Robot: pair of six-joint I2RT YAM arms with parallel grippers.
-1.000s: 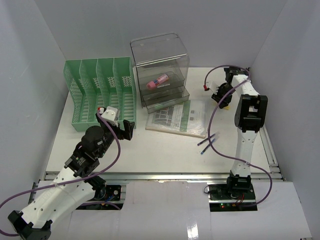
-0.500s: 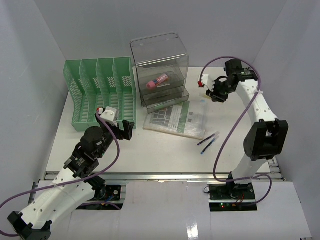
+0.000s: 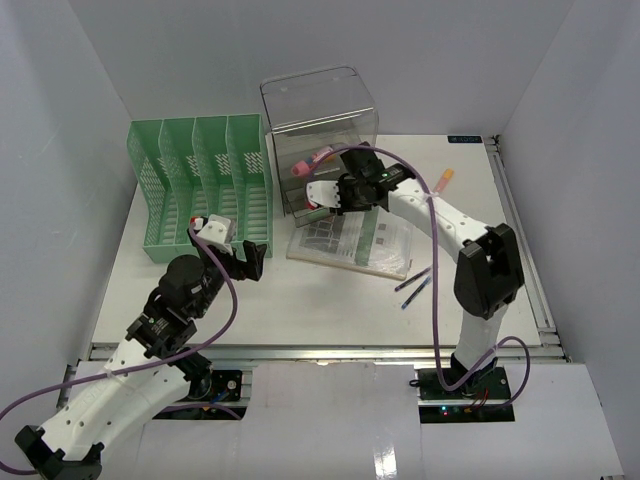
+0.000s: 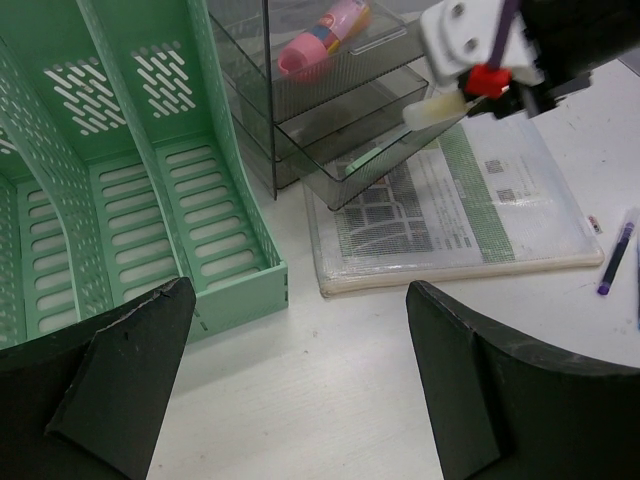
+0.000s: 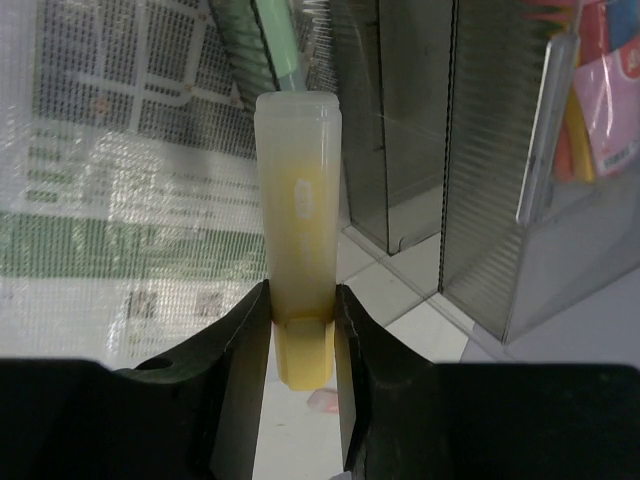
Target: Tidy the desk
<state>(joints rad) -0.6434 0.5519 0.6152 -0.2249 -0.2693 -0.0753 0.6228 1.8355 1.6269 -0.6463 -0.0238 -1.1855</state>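
Observation:
The white desk holds a green mesh file rack, a clear grey drawer box and a sleeved booklet. My right gripper is shut on a pale yellow highlighter, held above the booklet just in front of the box's pulled-out lower drawers; the highlighter also shows in the left wrist view. My left gripper is open and empty above bare desk, near the rack's front right corner. In the top view the right gripper is at the box's front.
A pink item lies in the upper drawer and a green pen in a lower one. Two purple pens lie right of the booklet. An orange-capped marker lies at the back right. White walls enclose the desk.

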